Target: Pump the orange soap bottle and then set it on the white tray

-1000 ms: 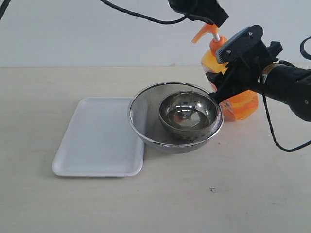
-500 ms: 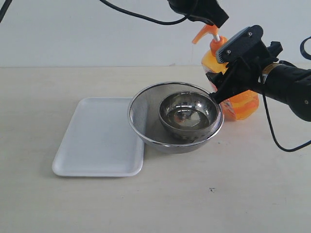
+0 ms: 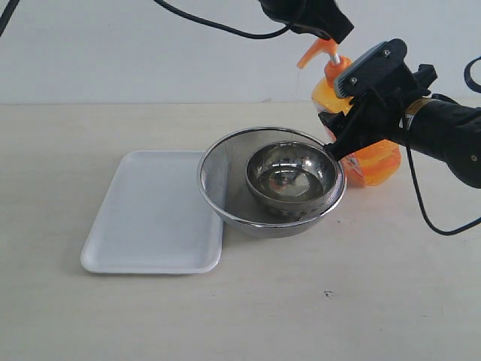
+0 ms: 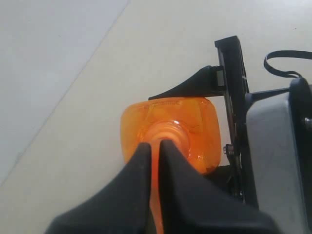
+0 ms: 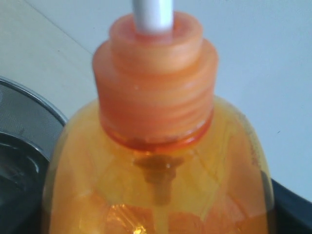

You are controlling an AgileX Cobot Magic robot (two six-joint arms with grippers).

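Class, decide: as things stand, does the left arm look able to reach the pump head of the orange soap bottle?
Probably yes: the left tool sits right above the pump head with nothing between, and the right tool grips the orange soap bottle.

Hardly anything differs from a second ago. In the exterior view no shift can be made out in the left hand [image 3: 331, 31] over the pump head [image 3: 316, 51], nor in the right hand [image 3: 352, 126] clasping the orange soap bottle [image 3: 373, 162]. If the pump head sits a trace lower or higher under the left hand than half a second ago, the difference is too slight to tell.
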